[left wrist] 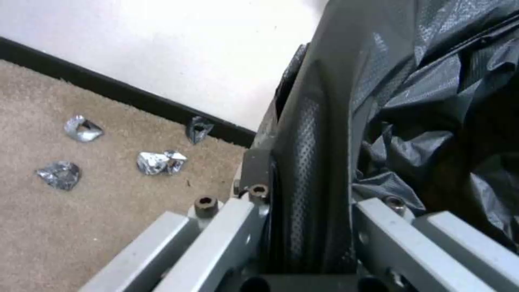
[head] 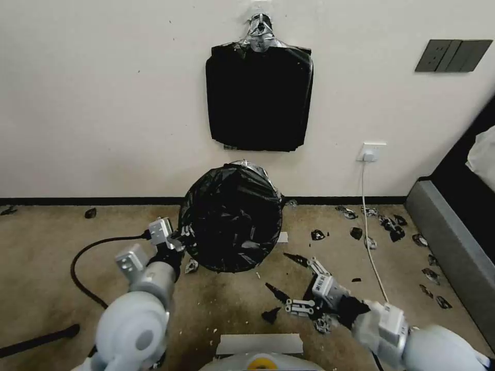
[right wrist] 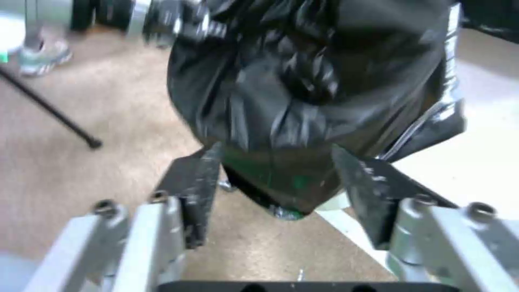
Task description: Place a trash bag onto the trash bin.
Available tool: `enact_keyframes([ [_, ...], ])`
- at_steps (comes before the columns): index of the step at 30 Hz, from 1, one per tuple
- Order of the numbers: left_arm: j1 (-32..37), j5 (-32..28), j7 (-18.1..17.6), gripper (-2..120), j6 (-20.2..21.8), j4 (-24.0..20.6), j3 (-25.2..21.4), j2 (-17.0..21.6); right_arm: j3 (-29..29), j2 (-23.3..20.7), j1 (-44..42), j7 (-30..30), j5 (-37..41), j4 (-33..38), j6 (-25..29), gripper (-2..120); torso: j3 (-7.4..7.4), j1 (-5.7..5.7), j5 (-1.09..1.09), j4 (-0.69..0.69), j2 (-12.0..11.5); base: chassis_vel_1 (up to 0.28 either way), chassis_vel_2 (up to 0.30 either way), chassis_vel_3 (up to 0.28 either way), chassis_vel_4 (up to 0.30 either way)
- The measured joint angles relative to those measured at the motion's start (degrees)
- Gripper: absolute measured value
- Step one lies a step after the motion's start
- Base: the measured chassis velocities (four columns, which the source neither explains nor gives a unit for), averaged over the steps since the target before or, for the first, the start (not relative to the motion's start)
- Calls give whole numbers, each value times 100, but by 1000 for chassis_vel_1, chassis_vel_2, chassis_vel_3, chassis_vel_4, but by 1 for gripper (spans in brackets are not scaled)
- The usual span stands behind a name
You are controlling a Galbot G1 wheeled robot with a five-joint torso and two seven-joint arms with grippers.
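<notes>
Two grippers at work: left gripper (head: 181, 242) pinches the trash bag (head: 232, 216) at its near-left edge, apparently draped over the trash bin; right gripper (head: 289, 281) hangs spread, empty. Risk: thin film tears or slips off if tugged.

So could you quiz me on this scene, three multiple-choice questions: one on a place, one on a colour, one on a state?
1. The left claw is: A at the trash bag's edge; B on the wall socket; C on the floor cable.
2. The trash bag is: A white; B black; C blue.
3. The right claw is: A shut on a scrap; B shut on the bag; C open.
Answers: A, its fingers clamp the bagged rim; B, glossy black plastic; C, its fingers stand spread, holding nothing.
</notes>
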Motion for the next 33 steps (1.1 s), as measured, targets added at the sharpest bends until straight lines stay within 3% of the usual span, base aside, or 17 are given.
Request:
enact_keyframes([
  [2, -35, 244, -2, 3, -97, 66, 131, -11, -85, -9, 228, 410, 630, 228, -518, 46, 0, 0, -1, 0, 0, 0, 0, 0, 0],
  [4, -45, 304, -1, 3, -120, 76, 170, -16, -129, -6, 336, 543, 811, 246, -673, 43, 0, 0, 0, 1, 0, 0, 0, 0, 0],
  [7, -274, 729, -37, 3, -210, 229, 607, -62, -345, 257, 1021, 1221, 1991, 269, -1530, 26, 0, 0, 2, 4, 0, 0, 0, 0, 0],
  [9, -311, 776, -37, 3, -218, 252, 669, -63, -359, 296, 1037, 1268, 2028, 269, -1582, 25, 1, 0, 2, 2, 0, 0, 0, 0, 0],
  [10, -464, 1009, -27, 3, -238, 382, 995, -64, -427, 538, 1084, 1491, 2194, 269, -1847, 17, 1, 0, 2, 0, 0, 0, 0, 0, 0],
  [15, -638, 1276, 23, 3, -237, 620, 1517, -44, -521, 838, 1313, 1761, 2376, 253, -2025, 1, 0, 0, 1, -2, 0, 0, 0, 0, 0],
  [21, -660, 1609, 121, 3, -211, 768, 1787, -21, -1152, 985, 2534, 2447, 3147, 124, -2460, 0, 1, 0, -1, 1, 0, 0, 0, 0, 0],
  [25, -673, 1712, 186, 3, -142, 798, 1912, 8, -2075, 1355, 3721, 3287, 3897, -427, -2796, 0, 1, 0, 1, 1, 0, 0, 0, 0, 0],
  [26, -673, 1712, 186, 3, -142, 798, 1912, 8, -2075, 1355, 3721, 3287, 3897, -427, -2796, 0, 1, 0, 1, 1, 0, 0, 0, 0, 0],
  [29, -701, 1731, 236, 3, -96, 801, 1958, 143, -2822, 1811, 4530, 3962, 4150, -988, -2986, 0, 1, 0, 0, 1, 0, 0, 0, 0, 0],
  [33, -705, 1725, 250, 3, -85, 802, 1945, 201, -3207, 2162, 4889, 4385, 4181, -1367, -3069, 0, 1, 0, -1, 1, 0, 0, 0, 0, 0],
])
